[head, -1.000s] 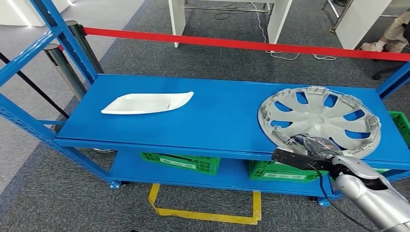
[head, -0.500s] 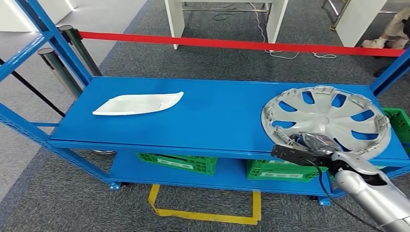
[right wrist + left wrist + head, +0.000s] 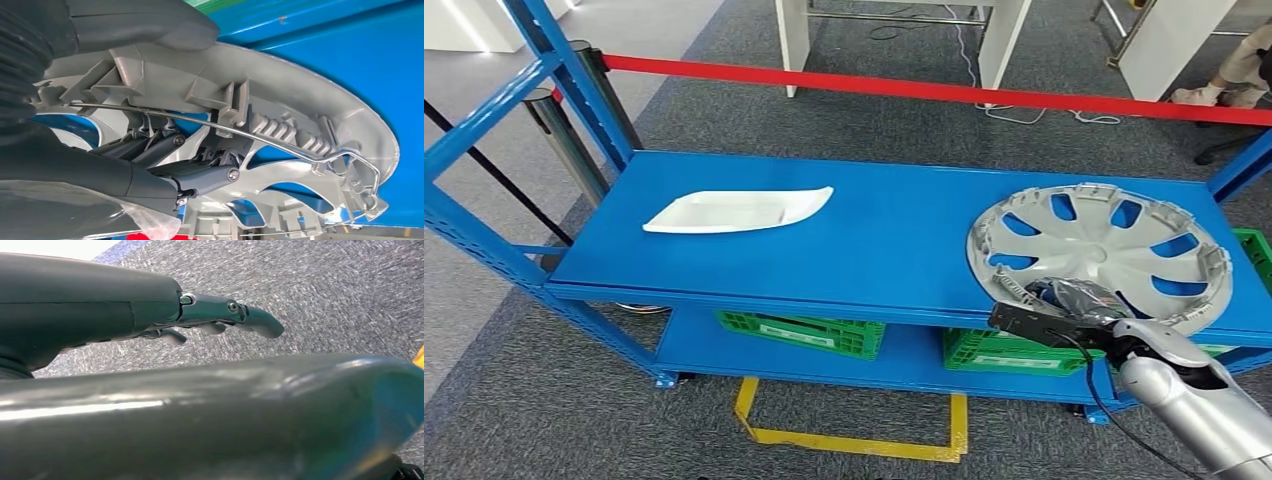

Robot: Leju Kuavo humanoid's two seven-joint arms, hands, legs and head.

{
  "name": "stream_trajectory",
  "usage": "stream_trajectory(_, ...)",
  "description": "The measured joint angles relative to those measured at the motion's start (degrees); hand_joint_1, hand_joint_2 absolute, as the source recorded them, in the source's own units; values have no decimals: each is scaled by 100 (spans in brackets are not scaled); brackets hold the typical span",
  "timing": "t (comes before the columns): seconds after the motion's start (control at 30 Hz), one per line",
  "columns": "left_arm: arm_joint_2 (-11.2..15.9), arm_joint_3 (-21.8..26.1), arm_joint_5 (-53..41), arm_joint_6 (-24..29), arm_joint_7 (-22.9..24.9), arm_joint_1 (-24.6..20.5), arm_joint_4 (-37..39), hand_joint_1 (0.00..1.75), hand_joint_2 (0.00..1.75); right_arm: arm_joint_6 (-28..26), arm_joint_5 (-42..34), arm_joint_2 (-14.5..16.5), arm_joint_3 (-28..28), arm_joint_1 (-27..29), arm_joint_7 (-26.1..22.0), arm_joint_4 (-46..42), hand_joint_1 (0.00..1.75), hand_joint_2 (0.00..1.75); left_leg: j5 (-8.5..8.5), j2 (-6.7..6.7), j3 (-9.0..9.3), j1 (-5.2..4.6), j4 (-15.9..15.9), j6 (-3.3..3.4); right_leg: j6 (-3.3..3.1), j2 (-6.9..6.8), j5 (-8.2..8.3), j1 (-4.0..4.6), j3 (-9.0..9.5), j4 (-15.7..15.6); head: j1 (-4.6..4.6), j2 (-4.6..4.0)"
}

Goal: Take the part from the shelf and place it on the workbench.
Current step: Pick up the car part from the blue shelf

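In the head view, a round silver plastic hubcap (image 3: 1096,252) with curved spoke openings lies on the top level of the blue metal shelf (image 3: 884,240), at its right end, with its near edge reaching the front edge of the shelf. It lies with the inner side up, and small clips stand around its rim. The right hand (image 3: 1074,300) comes in from below on a silver arm and grips the near rim of the hubcap. A flat white plastic tray (image 3: 736,212) with one pointed end lies well apart, on the left part of the same level. Green plastic crates (image 3: 804,335) stand on the lower level. A red barrier band (image 3: 924,92) runs behind the shelf.

In the left wrist view, the left hand (image 3: 220,322) hangs over grey carpet (image 3: 325,290); its fingers (image 3: 260,322) look stretched out and hold nothing, though part of the hand is hidden.

In the right wrist view, the dark fingers (image 3: 200,177) reach over the inner side of the hubcap, and the thick grey thumb (image 3: 150,25) presses on the rim, so the rim is pinched between them. A thin wire ring (image 3: 280,145) runs along the grey clips.
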Motion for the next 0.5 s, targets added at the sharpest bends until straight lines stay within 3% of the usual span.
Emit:
stream_trajectory(0.07,-1,1,-1,1,-1,-7,0,0,0,-11,-30,1,-8,-11,-24,4,175,175,-23,-2,-3,-13,32,-29,-14,-7,332,2,407,-808,2,0)
stream_trajectory(0.13,-1,3,-1,1,-4,-13,0,0,0,-40,-71,2,-15,-23,-61,8,175,175,-35,-6,-30,-32,64,-76,-48,-7,414,12,634,-1229,1,1)
stream_trajectory(0.27,1,7,-1,1,-9,-16,0,0,0,-91,-103,4,-21,-40,-86,10,175,175,-117,-8,-75,-19,170,-180,-167,-8,423,10,654,-1265,-12,2)
stream_trajectory(0.33,3,9,-2,2,-9,-18,0,0,0,-141,-112,9,-26,-39,-103,10,175,175,-421,-4,-285,-2,668,-245,-221,-20,433,-1,663,-1277,-27,2)
stream_trajectory(0.4,4,11,-5,1,-9,-13,0,0,0,-270,-115,31,-49,5,-140,10,175,175,-763,-2,-626,15,1436,-282,-239,-29,432,2,662,-1277,-32,2)
stream_trajectory(0.43,5,13,-7,0,-9,-7,0,0,0,-364,-111,52,-75,44,-163,10,175,175,-822,-2,-736,20,1676,-288,-241,-30,432,4,662,-1276,-32,2)
stream_trajectory(0.47,7,13,-10,-2,-9,-2,0,0,0,-473,-98,82,-111,94,-188,6,175,175,-766,-2,-753,22,1708,-285,-241,-29,431,5,663,-1275,-32,1)
stream_trajectory(0.5,8,14,-15,-3,-9,0,0,0,0,-583,-75,117,-154,152,-215,-4,175,175,-602,-2,-661,24,1500,-274,-241,-27,430,5,667,-1275,-32,1)
